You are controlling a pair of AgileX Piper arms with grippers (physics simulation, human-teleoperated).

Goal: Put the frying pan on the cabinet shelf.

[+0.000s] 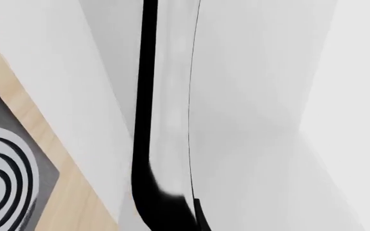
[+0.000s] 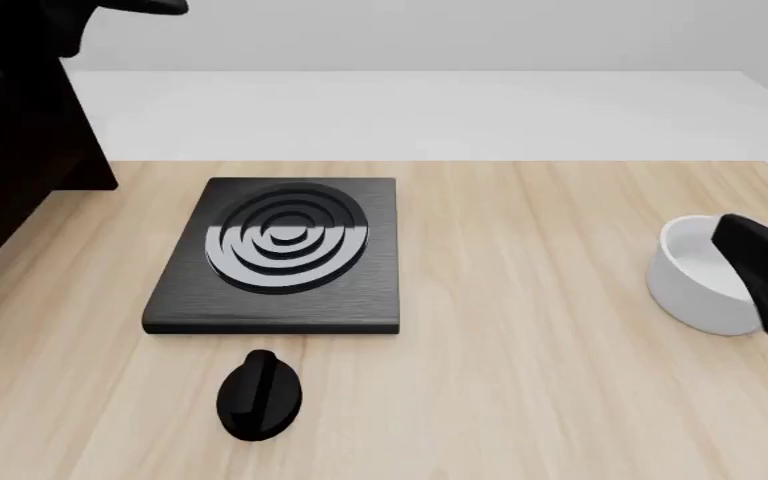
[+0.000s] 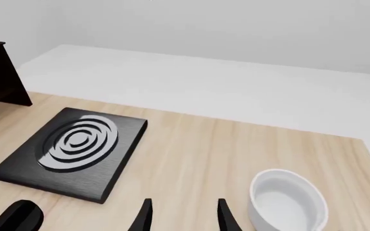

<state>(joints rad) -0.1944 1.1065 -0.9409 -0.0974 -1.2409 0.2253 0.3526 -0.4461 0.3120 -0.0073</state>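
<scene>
The frying pan (image 1: 148,96) fills the left wrist view from very close, a glossy black edge with a grey sheen beside it. My left gripper (image 1: 169,214) shows only as a dark mass at its base and looks shut on it. In the front view that arm is a black shape (image 2: 124,6) at the top left, above the dark cabinet (image 2: 11,150). The cabinet shelf cannot be told apart within the dark wood. My right gripper (image 3: 185,219) is open and holds nothing; it hovers low at the table's right (image 2: 764,285).
A flat black stove plate (image 2: 277,255) with a ring pattern lies left of the table's middle. A small black knob (image 2: 261,395) sits in front of it. A white bowl (image 2: 698,280) stands at the right edge, just behind my right gripper.
</scene>
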